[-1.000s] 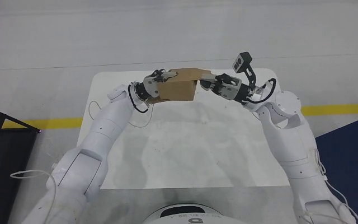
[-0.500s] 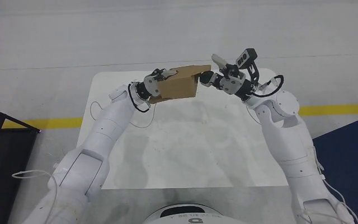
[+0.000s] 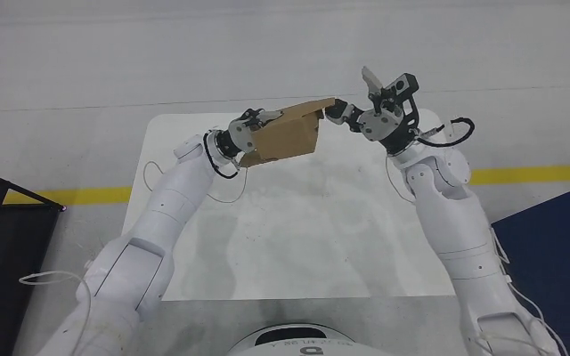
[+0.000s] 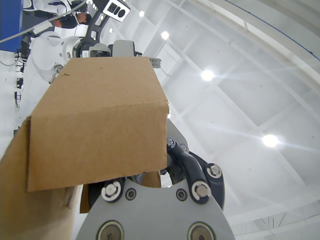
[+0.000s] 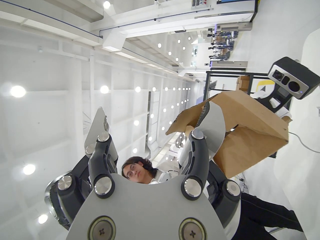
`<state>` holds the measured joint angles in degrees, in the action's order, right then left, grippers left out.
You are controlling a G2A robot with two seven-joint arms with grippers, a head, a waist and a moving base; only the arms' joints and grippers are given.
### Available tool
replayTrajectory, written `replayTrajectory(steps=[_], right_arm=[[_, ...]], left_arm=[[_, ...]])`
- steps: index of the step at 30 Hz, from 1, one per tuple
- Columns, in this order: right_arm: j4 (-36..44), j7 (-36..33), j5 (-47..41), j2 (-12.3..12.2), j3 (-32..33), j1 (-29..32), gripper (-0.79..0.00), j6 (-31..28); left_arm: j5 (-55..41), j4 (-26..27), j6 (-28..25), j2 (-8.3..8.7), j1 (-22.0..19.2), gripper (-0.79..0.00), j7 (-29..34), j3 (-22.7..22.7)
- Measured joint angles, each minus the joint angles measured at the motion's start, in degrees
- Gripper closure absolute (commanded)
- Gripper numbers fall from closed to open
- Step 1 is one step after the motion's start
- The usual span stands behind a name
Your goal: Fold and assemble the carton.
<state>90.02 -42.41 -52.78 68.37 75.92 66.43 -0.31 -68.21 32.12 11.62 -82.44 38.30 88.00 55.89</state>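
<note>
One carton (image 3: pixel 289 135) of plain brown corrugated cardboard, boxy with creased edges, is held tilted above the white, round-cornered table (image 3: pixel 294 258), near its 12 o'clock edge. Two grippers are counted. The left gripper (image 3: pixel 242 133) is clamped on the carton's 9 o'clock end. The right gripper (image 3: pixel 354 96) is spread wide at the 2 o'clock corner, with one finger (image 5: pixel 212 123) laid against a raised flap. The broad tabletop extends toward 6 o'clock.

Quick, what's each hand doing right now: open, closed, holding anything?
Left hand: closed on the carton.
Right hand: open, gripping nothing, one finger against the carton's flap.
</note>
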Motion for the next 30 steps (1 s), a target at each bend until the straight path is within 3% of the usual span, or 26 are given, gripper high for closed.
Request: replayTrajectory(steps=[5, 18, 21, 23, 26, 30], right_arm=[[-0.44, -0.3, -0.8, 0.16, -0.06, 0.28, -0.696, -0.58], [-2.34, -2.06, -2.28, 1.25, -5.17, -0.72, -0.619, 1.22], [-2.5, -2.43, -2.36, 1.34, -5.3, -0.71, -0.508, 1.3], [-2.45, -2.51, -2.02, 1.34, -5.24, -0.67, -0.363, 1.42], [-2.41, -2.68, -1.11, 1.27, -5.05, -0.51, -0.259, 2.04], [-2.41, -3.39, 3.13, 0.76, -4.45, -0.62, -0.188, 4.93]], left_arm=[[-0.41, 0.76, 0.21, 0.23, 0.79, 0.0, 0.0, 0.38], [-0.12, 2.38, 1.02, 0.59, 2.16, 0.0, 0.0, 0.39], [-0.05, 2.54, 0.98, 0.63, 2.22, 0.0, 0.0, 0.41], [0.0, 2.62, 1.01, 0.64, 2.25, 0.0, 0.0, 0.38], [0.07, 2.73, 1.03, 0.65, 2.26, 0.0, 0.0, 0.35], [0.38, 2.6, 1.03, 0.68, 2.21, 0.0, 0.0, 0.26]])
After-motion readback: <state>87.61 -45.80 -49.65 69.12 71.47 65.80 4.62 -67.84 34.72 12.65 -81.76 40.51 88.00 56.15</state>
